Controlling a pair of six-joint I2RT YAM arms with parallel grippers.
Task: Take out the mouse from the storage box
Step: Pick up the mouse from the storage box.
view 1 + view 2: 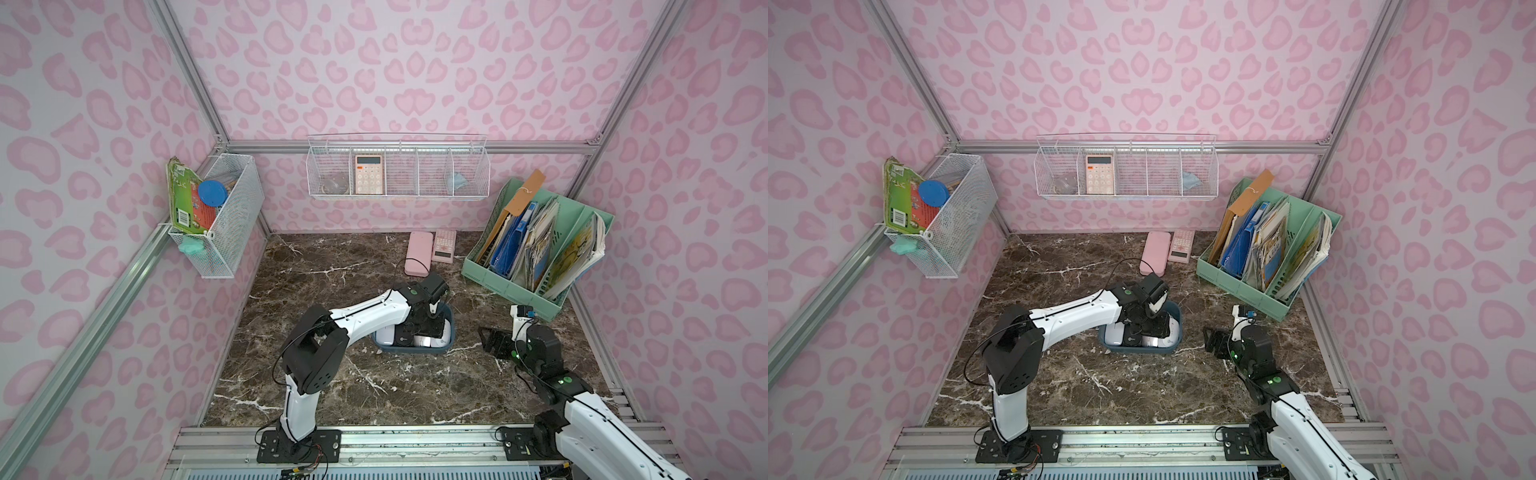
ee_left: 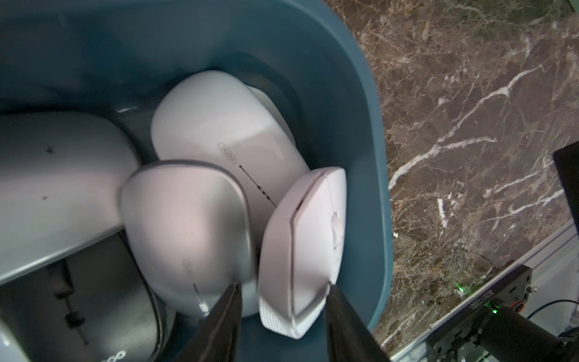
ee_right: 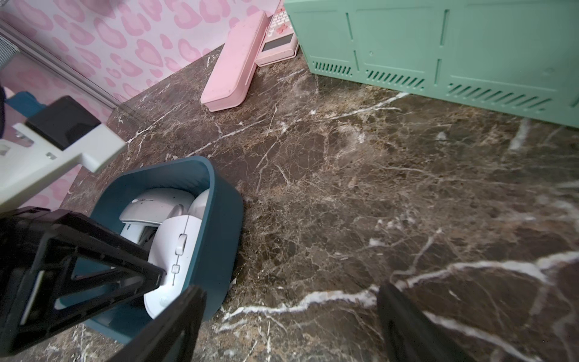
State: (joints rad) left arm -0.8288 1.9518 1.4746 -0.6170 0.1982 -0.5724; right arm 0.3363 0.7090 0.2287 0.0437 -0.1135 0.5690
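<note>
The dark teal storage box (image 1: pixel 409 352) (image 1: pixel 1138 353) (image 2: pixel 360 125) (image 3: pixel 219 225) sits mid-table and holds several white and grey mice. My left gripper (image 2: pixel 283 286) (image 1: pixel 419 328) reaches down into it. Its jaws stand on either side of a white mouse (image 2: pixel 300 250) (image 3: pixel 175 250) tipped on its edge against the box wall. One finger touches that mouse's side; a narrow gap shows at the other finger, which lies against a grey-rimmed mouse (image 2: pixel 185 225). My right gripper (image 3: pixel 289 290) (image 1: pixel 484 336) hovers open and empty over bare marble just right of the box.
A mint-green file rack (image 1: pixel 536 257) full of folders stands at the back right. A pink case (image 1: pixel 417 253) and a pink calculator (image 1: pixel 444 245) lie behind the box. White wire baskets (image 1: pixel 399 170) (image 1: pixel 220 216) hang on the back and left walls.
</note>
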